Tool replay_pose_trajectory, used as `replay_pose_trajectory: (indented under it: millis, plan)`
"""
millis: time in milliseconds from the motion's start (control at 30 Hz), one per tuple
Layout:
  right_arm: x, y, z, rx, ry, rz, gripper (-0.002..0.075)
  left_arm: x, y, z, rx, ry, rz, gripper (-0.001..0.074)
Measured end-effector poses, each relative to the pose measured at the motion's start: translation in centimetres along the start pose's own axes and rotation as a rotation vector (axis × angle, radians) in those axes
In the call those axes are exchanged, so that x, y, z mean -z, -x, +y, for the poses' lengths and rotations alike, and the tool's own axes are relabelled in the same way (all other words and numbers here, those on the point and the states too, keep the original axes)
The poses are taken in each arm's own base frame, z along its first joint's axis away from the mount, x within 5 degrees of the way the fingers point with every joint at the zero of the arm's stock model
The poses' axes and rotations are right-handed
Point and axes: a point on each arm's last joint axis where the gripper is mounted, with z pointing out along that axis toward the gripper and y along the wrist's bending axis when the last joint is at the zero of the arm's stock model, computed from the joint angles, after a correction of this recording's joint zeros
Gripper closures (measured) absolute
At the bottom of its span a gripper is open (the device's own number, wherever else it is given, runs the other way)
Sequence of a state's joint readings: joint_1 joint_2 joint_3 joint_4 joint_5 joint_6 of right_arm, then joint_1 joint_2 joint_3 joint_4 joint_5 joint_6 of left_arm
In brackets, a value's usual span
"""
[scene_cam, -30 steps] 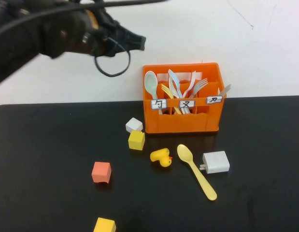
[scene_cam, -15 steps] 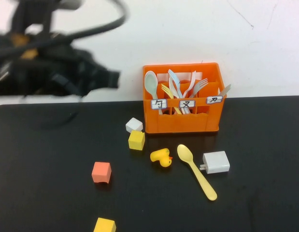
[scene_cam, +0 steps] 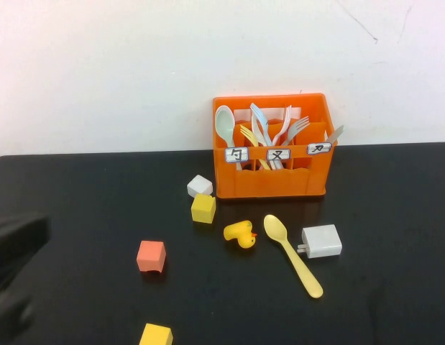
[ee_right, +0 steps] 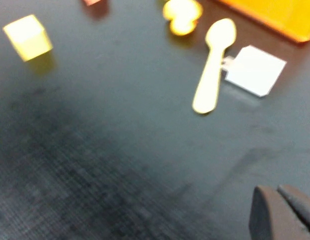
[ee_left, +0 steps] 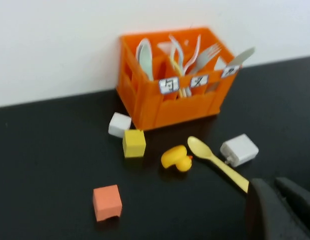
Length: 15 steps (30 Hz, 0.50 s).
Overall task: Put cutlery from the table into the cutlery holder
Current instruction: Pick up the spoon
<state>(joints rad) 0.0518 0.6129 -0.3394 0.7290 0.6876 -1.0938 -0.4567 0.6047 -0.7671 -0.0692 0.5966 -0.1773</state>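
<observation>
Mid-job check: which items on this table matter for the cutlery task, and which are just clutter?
Job:
yellow spoon on the table
orange holder
left gripper, shut, high above the table
right gripper, shut, above the table

Clutter:
duck
charger
white cube
yellow cubes
salmon cube

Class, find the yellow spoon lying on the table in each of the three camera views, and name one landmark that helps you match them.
High view: yellow spoon lies right of centre, before the orange crate.
Left wrist view: spoon between duck and white charger block.
Right wrist view: spoon near the top.
Shared landmark: the charger block beside it.
</observation>
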Motion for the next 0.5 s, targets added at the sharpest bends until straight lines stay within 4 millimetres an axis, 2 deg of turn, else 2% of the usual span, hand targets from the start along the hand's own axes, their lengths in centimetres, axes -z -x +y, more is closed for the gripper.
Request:
replay_pose_trajectory:
  millis: [133,233,367,500]
  plan:
    - [-0.8,0.8,0.0,0.035,0.095,0.078,0.0728,2.6,-2.5,0.6,-0.024,-0.001,-0.079,0.0736]
    - [-1.4,1.7,-0.5,0.044,0.130,0.132,0.0728,3.8,-4.4,1.1,-0.035,0.000,-0.119,0.0736]
    - [-2.5,3.2,-1.3,0.045,0.168,0.184,0.0728,4.4,-6.6,1.6,-0.005,-0.005,-0.134,0.0736]
    - [-4.0,4.6,-2.2,0.052,0.196,0.236,0.0728,3.8,-8.8,2.1,0.047,-0.001,-0.106,0.0736]
